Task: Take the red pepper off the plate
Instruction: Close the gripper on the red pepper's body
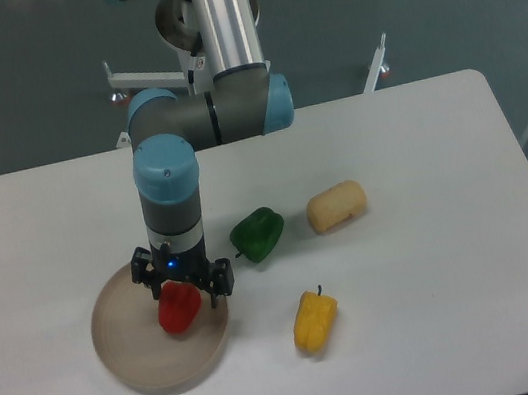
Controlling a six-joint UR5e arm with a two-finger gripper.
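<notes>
One red pepper (178,308) lies on the plate (135,366), under the tool (182,290).

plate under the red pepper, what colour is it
Beige-tan, plain; the plate shows clearly in the fixed camera view.

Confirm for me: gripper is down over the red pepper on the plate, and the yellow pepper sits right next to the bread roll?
Not quite. The green pepper sits next to the bread roll; the yellow pepper lies apart, nearer the front edge. The camera view shows this. The gripper is indeed over the red pepper on the plate.
</notes>
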